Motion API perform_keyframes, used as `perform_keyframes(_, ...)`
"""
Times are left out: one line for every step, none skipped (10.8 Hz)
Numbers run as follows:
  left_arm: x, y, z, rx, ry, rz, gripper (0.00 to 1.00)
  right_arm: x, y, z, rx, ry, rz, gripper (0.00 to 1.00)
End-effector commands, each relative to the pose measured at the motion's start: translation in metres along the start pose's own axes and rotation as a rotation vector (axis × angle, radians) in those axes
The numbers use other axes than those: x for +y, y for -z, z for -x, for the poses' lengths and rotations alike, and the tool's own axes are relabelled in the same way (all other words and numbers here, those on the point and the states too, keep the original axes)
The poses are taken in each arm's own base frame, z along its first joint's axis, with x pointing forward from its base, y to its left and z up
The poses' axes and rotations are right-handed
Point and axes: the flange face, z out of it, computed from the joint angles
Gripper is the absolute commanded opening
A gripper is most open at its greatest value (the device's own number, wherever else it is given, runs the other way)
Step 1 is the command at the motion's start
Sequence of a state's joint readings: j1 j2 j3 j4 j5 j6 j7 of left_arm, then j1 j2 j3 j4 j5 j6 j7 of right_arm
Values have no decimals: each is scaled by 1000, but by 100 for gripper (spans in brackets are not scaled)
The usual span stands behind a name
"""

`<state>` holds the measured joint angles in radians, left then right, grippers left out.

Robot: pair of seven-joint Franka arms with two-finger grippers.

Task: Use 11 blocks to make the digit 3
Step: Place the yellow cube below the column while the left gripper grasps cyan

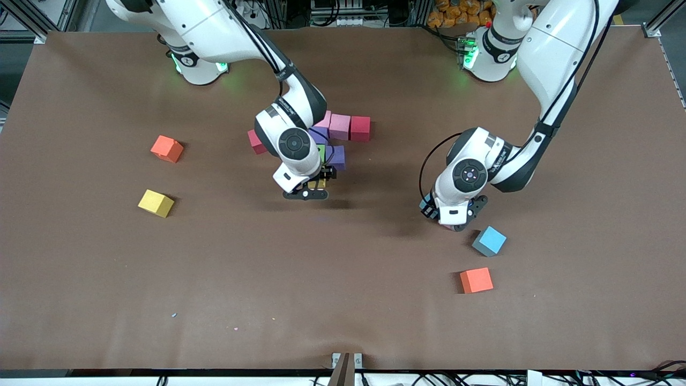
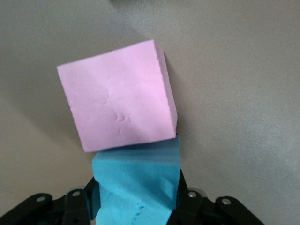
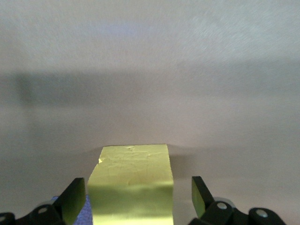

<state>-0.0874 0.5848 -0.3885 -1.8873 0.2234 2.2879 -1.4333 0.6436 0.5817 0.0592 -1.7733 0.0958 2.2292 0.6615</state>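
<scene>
Presently, step in hand: the figure of cubes was half built at mid-table, and both arms were at work on further blocks.
Table (image 1: pixel 343 300): broad, flat, covered in matte brown sheet.
Right gripper (image 1: pixel 306 192): low at the camera-side end of the cluster; in its wrist view the fingers (image 3: pixel 74 200) stood spread clear of a yellow-green block (image 3: pixel 132 185), so it looked let go.
Left gripper (image 1: pixel 454 221): low on the table toward the left arm's end; its fingers (image 2: pixel 92 199) were clamped on a light blue block (image 2: pixel 138 183), with a pink block (image 2: pixel 119 101) touching that one.
Partial digit 3 (image 1: pixel 337 136): pink, crimson and purple cubes touching; part was hidden under the right arm.
Loose blocks: a yellow cube (image 1: pixel 156 203) toward the right arm's end and a light blue cube (image 1: pixel 490 240) just beside the left gripper.
Orange cubes (image 1: pixel 476 280): two, well apart, not needed.
Material: soft matte foam, square-edged, faintly dented.
Next move, by my judgement: lift the blue block straight up without dragging the pink one, and raise the right gripper clear.
</scene>
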Motion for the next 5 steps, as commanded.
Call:
perform_keyframes(6, 13, 16, 31, 88, 18, 5, 33, 54, -7, -9, -36, 12, 100)
perform_keyframes(10, 16, 32, 35, 102, 23, 0, 43, 57, -6, -40, 2, 33, 100)
perform_keyframes(14, 17, 47, 36, 114, 26, 0, 56, 56, -3, -59, 32, 46, 100)
perform_keyframes(16, 22, 53, 39, 159, 35, 0, 71, 51, 5, -74, 68, 62, 100)
perform_keyframes(17, 23, 60, 32, 199, 38, 0, 80, 42, 17, -92, 118, 75, 100)
